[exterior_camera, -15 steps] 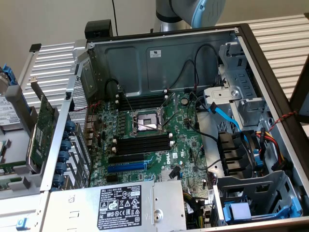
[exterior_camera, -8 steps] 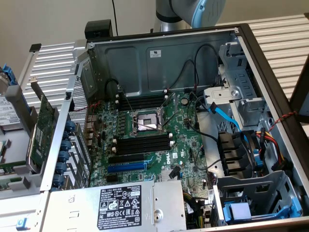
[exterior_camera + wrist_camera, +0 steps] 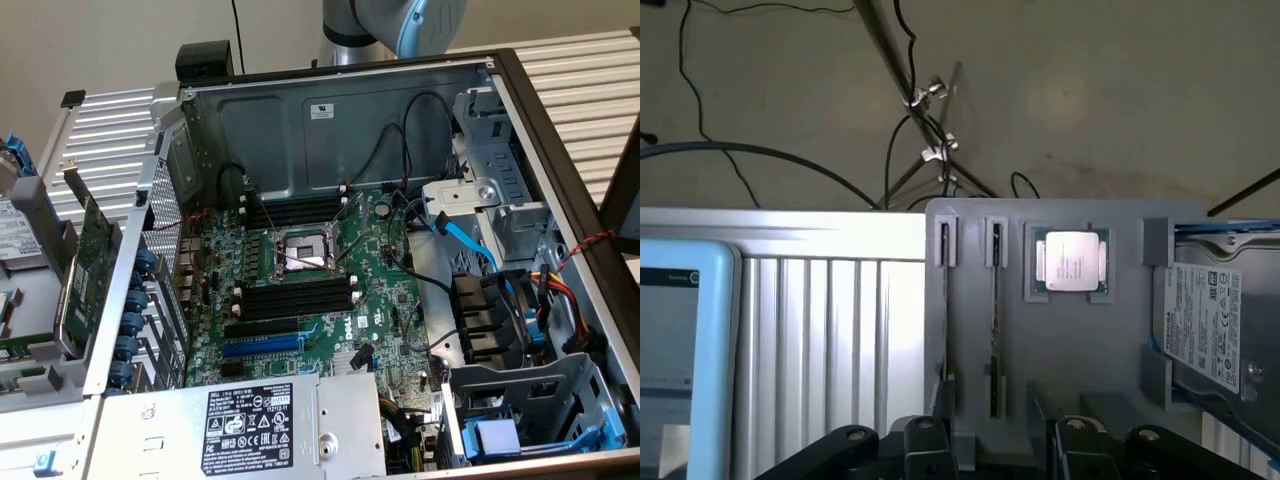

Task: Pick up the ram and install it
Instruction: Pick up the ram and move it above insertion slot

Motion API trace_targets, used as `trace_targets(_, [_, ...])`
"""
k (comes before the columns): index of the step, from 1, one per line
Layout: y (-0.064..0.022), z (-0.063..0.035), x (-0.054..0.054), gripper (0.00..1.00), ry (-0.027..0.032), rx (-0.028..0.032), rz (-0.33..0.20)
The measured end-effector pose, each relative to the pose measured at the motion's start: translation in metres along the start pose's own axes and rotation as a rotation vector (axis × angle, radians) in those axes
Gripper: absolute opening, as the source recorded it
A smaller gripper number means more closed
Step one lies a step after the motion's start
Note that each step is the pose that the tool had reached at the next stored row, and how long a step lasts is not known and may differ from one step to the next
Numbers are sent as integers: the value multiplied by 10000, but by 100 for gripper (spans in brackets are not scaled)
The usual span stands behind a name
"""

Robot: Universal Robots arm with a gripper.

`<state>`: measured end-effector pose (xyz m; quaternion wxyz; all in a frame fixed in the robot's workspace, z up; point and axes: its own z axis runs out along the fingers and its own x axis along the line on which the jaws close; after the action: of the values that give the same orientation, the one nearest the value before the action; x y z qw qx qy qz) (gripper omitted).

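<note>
— How's the light in the exterior view?

— Even and soft, daylight-like. The computer case [image 3: 350,110] has a bright back wall, and the motherboard [image 3: 300,290] is evenly lit, with no clear shadow from the side walls. The power supply label [image 3: 262,420] reads cleanly, with no glare.

— And the wrist view?

— Dimmer and flatter. The floor beyond looks dull and brownish. A strong white glare washes out the ribbed metal surface [image 3: 840,300], and the processor [image 3: 1072,262] shines pale. The hard drive [image 3: 1220,320] catches light too. The dark parts along the near edge are soft and out of focus.
</note>
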<state>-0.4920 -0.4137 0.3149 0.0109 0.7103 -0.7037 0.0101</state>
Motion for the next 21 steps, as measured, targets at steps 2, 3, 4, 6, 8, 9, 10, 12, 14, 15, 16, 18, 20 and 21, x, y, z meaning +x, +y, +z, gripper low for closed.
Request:
trace_targets(2, [8,37,16,42,0,-1,1])
trace_targets(3, [8,56,28,42,-3,0,2])
trace_targets(4, [8,74,36,42,-3,0,1])
trace_targets(6, [8,109,41,42,-4,-4,0])
trace_targets(8, [9,148,44,42,-11,-12,0])
trace_targets(9, [9,165,44,42,-15,-12,1])
trace_targets(10, [10,183,43,42,-19,-12,1])
trace_targets(12, [11,220,43,42,-25,-13,0])
trace_targets(14, [12,251,42,42,-30,-30,0])
trace_targets(15, [13,267,42,42,-32,-38,-1])
trace_targets(16, [15,284,42,42,-32,-46,-1])
trace_targets(18, [26,320,40,42,-33,-54,-1])
trace_targets(20, [37,350,41,42,-34,-74,-2])
trace_targets(21, [46,360,43,42,-33,-82,-2])
